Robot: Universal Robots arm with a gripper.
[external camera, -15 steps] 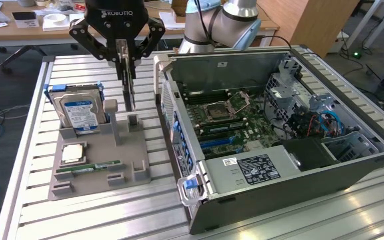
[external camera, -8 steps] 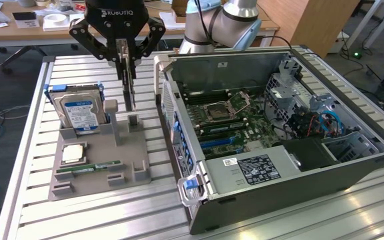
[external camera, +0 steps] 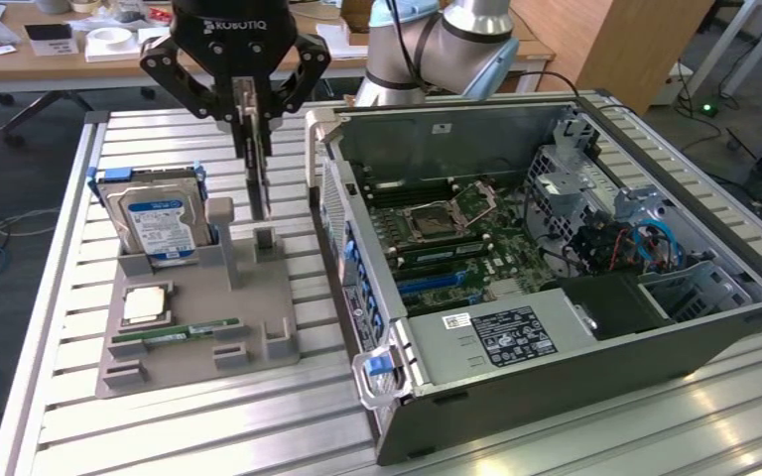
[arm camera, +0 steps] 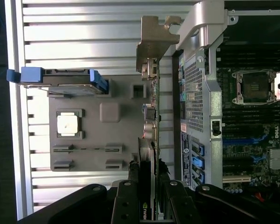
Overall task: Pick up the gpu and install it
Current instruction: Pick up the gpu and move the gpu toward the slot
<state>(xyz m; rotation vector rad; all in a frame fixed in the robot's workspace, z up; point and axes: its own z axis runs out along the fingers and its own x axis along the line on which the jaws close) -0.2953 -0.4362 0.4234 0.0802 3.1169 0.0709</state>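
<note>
Office desks in background; work sits on a slatted metal table. Grey parts holder toward the exterior view's left, open computer case just beside it, motherboard exposed.

Gpu hangs vertical, edge-on, over the holder's upright posts, between the hard drive and the case wall. Cannot tell whether its lower edge has cleared the slot. The wrist view looks along the card's length to its silver bracket at the far end.

Claw closed tight on the card's upper edge, fingers pinching both flat faces; the wrist view agrees.

Handling, by judgement: light, stiff, thin. Fragile: bare components and a contact edge that should take no side load. Faces smooth, so it could swing or slip under a narrow pinch. The edge away from the contacts, near mid-length, looks the right hold.

Arm stands behind the case; wrist points straight down, fingers vertical.
</note>
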